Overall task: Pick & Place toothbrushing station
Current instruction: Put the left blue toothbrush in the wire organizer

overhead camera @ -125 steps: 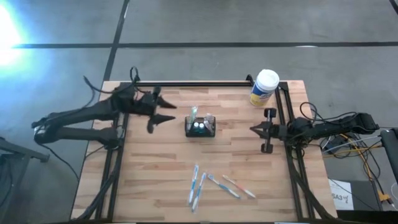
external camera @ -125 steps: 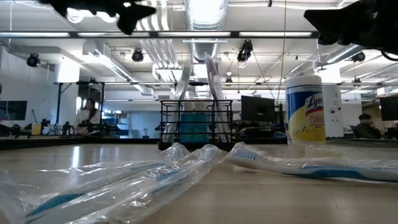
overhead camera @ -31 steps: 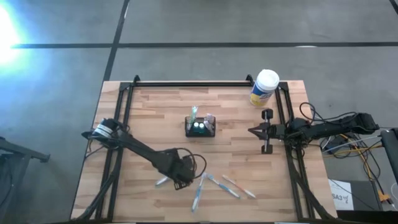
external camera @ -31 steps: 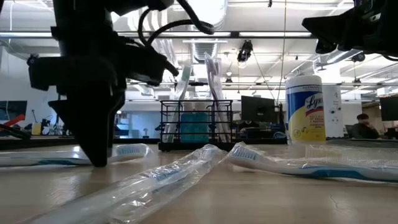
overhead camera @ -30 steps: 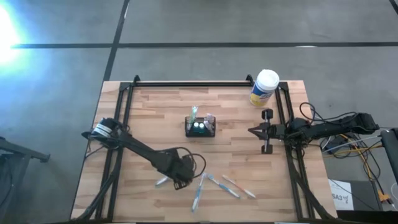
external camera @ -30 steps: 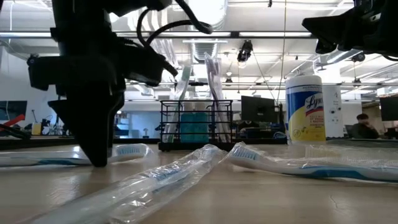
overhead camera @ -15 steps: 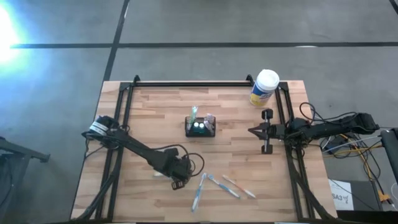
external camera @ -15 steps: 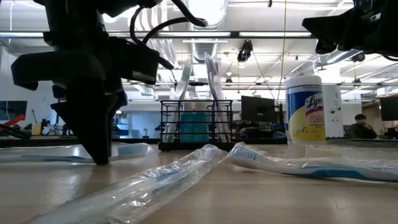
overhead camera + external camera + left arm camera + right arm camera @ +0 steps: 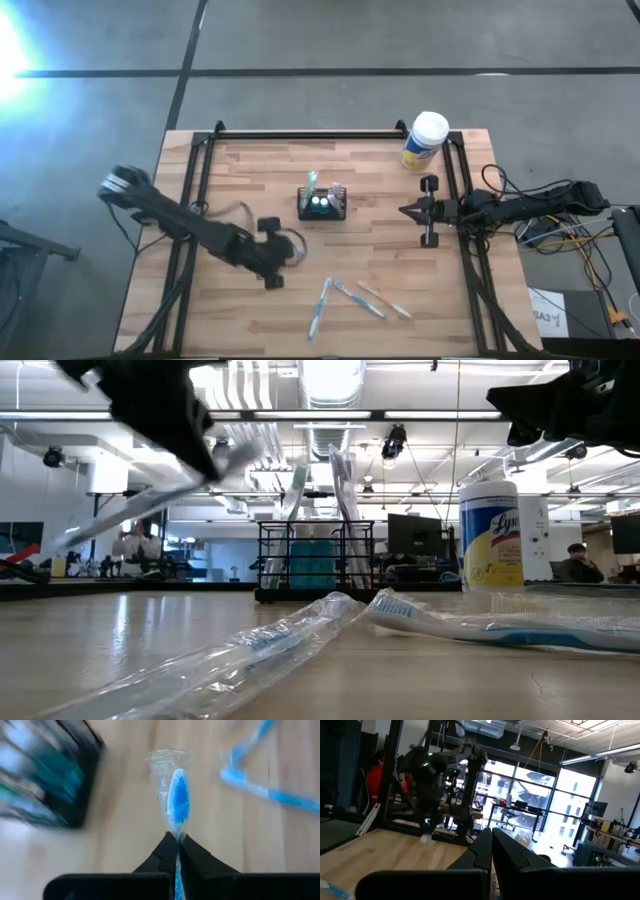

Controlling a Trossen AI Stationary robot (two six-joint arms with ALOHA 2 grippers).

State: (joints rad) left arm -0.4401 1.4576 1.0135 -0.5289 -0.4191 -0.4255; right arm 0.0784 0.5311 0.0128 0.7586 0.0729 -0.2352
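The toothbrushing station, a black wire-mesh caddy [image 9: 322, 205] [image 9: 315, 560], stands on its base mid-table with brushes upright in it. My left gripper [image 9: 272, 270] [image 9: 195, 460] is up over the table, near-left of the caddy, shut on a plastic-wrapped blue toothbrush [image 9: 177, 800] [image 9: 150, 500]. Three more wrapped toothbrushes [image 9: 320, 305] [image 9: 360, 298] [image 9: 385, 300] lie flat toward the near edge. My right gripper [image 9: 408, 210] [image 9: 491, 851] waits shut at the table's right side, touching nothing. My left gripper pinches the wrapped toothbrush between its two fingers just behind the blue head [image 9: 177, 835]; the head sticks out past the fingertips. The fingers come from above. The brush is lifted clear of the table and tilted, its handle end [image 9: 95, 528] the lower one.
A yellow canister with a white lid [image 9: 425, 140] [image 9: 490, 535] stands at the far right corner. Black frame rails [image 9: 310, 133] run along the table's far, left and right edges. Bare wood [image 9: 240, 180] lies left of the caddy.
My left gripper has shut on a wrapped toothbrush that lay on the table near-left of the others. It has then risen and gone toward the table's left and far side. The brush has come up clear of the table and now hangs tilted.
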